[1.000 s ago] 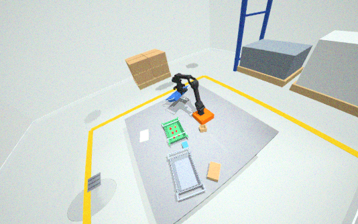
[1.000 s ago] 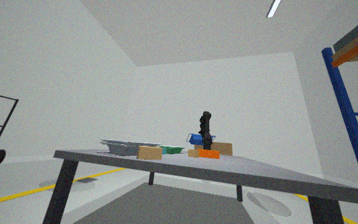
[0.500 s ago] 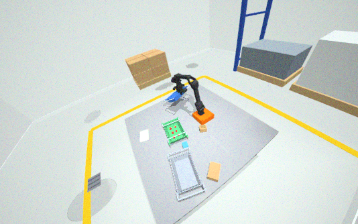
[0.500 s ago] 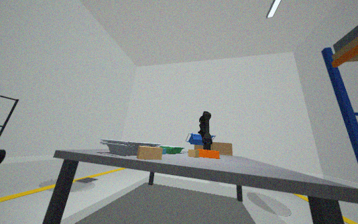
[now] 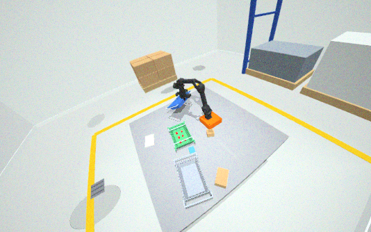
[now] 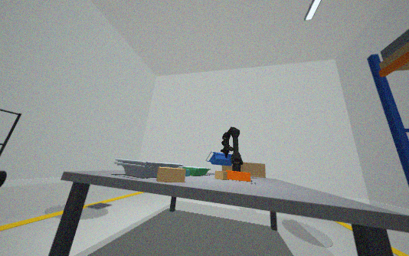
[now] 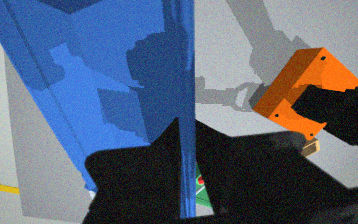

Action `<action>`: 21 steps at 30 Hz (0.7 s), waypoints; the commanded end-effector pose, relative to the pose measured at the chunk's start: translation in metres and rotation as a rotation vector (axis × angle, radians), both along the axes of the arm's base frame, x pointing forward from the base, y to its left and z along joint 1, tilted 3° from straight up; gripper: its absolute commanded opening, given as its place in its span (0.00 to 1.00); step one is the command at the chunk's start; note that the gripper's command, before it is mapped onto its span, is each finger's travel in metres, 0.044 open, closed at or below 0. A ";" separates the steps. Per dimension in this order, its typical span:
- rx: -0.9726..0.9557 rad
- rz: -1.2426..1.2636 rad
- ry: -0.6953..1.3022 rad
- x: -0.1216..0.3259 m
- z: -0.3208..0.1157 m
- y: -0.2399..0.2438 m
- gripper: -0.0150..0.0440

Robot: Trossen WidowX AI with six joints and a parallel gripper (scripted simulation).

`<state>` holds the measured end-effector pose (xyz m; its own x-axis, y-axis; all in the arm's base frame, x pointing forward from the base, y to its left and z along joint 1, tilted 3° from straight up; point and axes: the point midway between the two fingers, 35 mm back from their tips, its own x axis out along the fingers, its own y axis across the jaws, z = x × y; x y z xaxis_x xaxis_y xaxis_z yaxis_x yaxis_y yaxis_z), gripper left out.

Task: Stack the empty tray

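The loaded green tray [image 5: 172,139] [image 6: 196,172] stands on the table with several small red blocks [image 5: 178,137] inside. Its two pale wire bars [image 5: 183,141] lie across its top, a little in from each end. A corner of it shows in the wrist view. My gripper [image 5: 185,96] [image 6: 227,154] [image 7: 183,121] is shut on the side wall of the empty blue tray [image 5: 178,103] [image 6: 218,159] [image 7: 80,110]. The blue tray hangs tilted in the air behind the green tray, above its shadow. The fingertips are partly hidden by the wall in the wrist view.
A large grey tray [image 5: 177,174] [image 6: 139,170] stands in front of the green tray, with a light blue block [image 5: 192,149] between them. A tan block [image 5: 221,177] [image 6: 171,175] and a small tan block [image 5: 210,133] lie to the right. The arm's orange base [image 5: 214,121] [image 6: 239,175] is nearby.
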<state>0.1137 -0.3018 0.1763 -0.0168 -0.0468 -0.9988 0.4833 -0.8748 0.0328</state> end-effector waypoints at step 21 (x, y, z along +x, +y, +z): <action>-0.003 0.200 -0.006 0.083 -0.001 0.042 0.25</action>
<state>0.1856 -0.2645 0.1735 -0.0101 -0.0420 -0.9991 0.6311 -0.7753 0.0262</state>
